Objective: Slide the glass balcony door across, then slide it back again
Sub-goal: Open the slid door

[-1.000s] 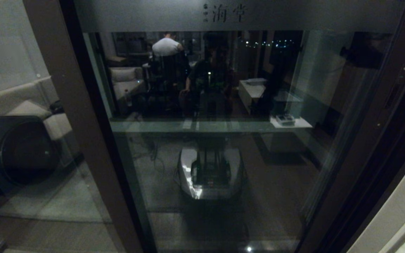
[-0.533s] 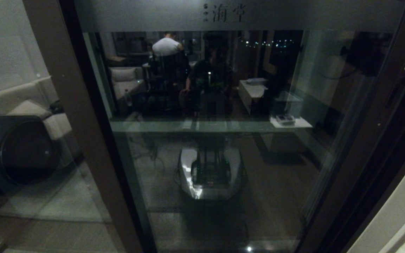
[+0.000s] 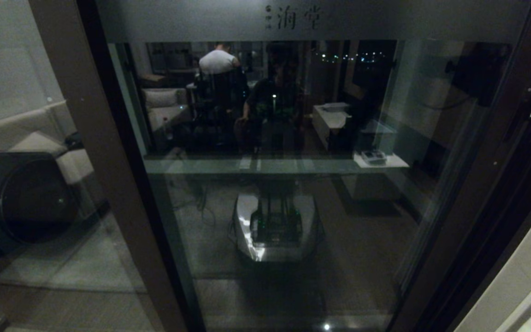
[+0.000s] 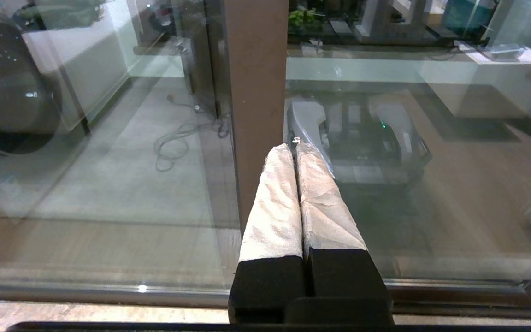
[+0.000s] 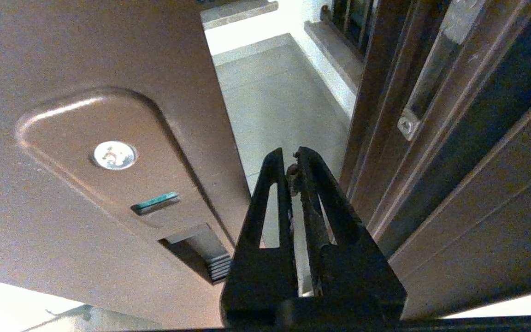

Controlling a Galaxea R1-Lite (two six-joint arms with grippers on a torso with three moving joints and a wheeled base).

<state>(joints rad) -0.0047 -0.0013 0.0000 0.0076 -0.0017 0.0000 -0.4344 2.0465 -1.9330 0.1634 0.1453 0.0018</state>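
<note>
The glass balcony door fills the head view, with a frosted top band bearing characters and a narrow black handle in its right stile. My right gripper is shut and empty. It sits in the narrow gap between the door's stile edge with its lock plate and the door jamb. The balcony floor shows through that gap. My left gripper, its cloth-wrapped fingers pressed together on nothing, points at the brown left stile, low near the floor track.
Left of the door is a fixed glass panel showing a sofa and a dark round-fronted appliance. A pale wall edge bounds the right. The glass reflects my base. A metal strike plate sits on the jamb.
The door has shifted slightly to the left. At the right edge, the white label on my right arm came into view and moved left toward the door's right stile.
</note>
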